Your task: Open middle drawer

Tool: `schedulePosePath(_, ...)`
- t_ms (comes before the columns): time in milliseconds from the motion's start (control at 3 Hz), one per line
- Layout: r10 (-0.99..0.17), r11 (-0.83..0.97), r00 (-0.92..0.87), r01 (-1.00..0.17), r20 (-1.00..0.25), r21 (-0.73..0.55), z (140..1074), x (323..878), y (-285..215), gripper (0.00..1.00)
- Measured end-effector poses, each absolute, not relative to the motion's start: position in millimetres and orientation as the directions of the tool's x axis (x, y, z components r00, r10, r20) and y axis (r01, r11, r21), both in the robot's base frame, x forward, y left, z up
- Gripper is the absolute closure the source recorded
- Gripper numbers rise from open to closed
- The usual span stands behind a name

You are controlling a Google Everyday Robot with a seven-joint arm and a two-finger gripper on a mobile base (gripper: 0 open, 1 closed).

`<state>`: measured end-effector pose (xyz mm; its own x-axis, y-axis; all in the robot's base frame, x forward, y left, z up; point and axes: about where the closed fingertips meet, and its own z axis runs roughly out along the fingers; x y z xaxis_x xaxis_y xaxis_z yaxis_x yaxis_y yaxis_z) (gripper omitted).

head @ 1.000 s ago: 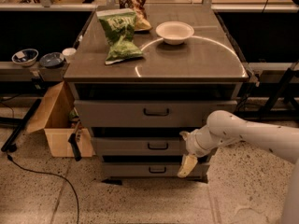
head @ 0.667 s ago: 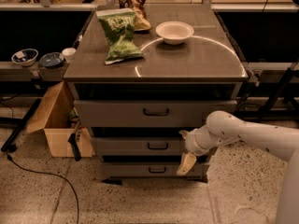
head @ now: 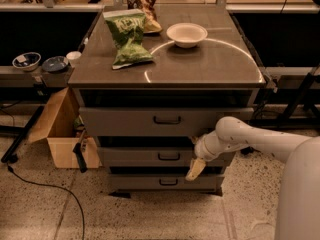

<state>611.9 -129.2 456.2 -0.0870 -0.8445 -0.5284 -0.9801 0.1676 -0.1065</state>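
Nothing shifted — gripper (head: 194, 168) at middle drawer (head: 130, 157) front (right of handle (head: 168, 156)) — fully open.

Smooth white arm (head: 260, 143), cream gripper (head: 194, 169) (at the middle drawer (head: 145, 157))

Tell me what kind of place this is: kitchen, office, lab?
Probably a robotics lab or workshop: a grey drawer cabinet on speckled floor, an open cardboard box beside it, a loose cable trailing nearby. The gripper is at the right end of the middle drawer.
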Motion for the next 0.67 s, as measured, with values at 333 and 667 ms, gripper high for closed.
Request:
schedulePosePath(333, -0.846, 0.16, -0.085, -0.982, -0.526, -0.098, 437, 615, -124, 0.0)
schedulePosePath(667, -0.847, 0.161, -0.099, -0.984, -0.523, -0.074, 414, 617, -122, 0.0)
